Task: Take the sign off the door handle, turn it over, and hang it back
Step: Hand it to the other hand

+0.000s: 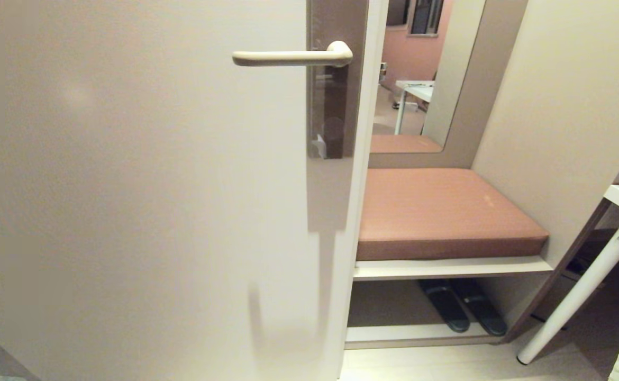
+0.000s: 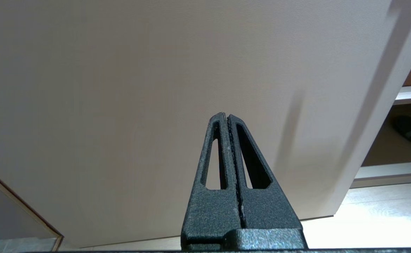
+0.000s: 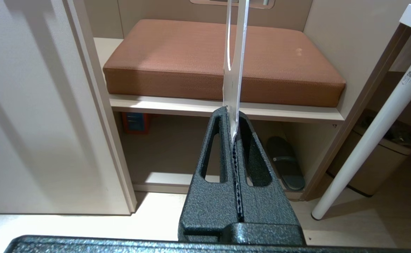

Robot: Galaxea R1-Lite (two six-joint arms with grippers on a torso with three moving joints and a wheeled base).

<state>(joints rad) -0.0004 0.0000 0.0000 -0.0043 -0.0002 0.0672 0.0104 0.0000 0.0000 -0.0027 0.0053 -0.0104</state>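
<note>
Black, textured plastic fingers of the right gripper are pinched together on the lower end of the sign, a thin white card seen edge-on and rising straight up from the fingertips. It hangs in open air, touching nothing else. Beyond it sits a brown cushion on a pale shelf, with dark slippers on the floor underneath and a white table leg to one side.

The left gripper is pressed shut on nothing, pointing at the lower part of the plain cream door.

From the head camera, the door handle, a cream lever on a tall brown-grey plate, is bare. Neither arm appears in that view.

So the sign looks to be off the handle, and the work seems to be in the turning-over or carrying-back stage. Hanging it again would call for raising the card to the lever, lining up its hole with the lever's free end, and sliding it on.

Because the card shows only its edge, its printed faces cannot be read, so which side faces out is unknown. Its upper end and most of its hole are cut off by the frame.
</note>
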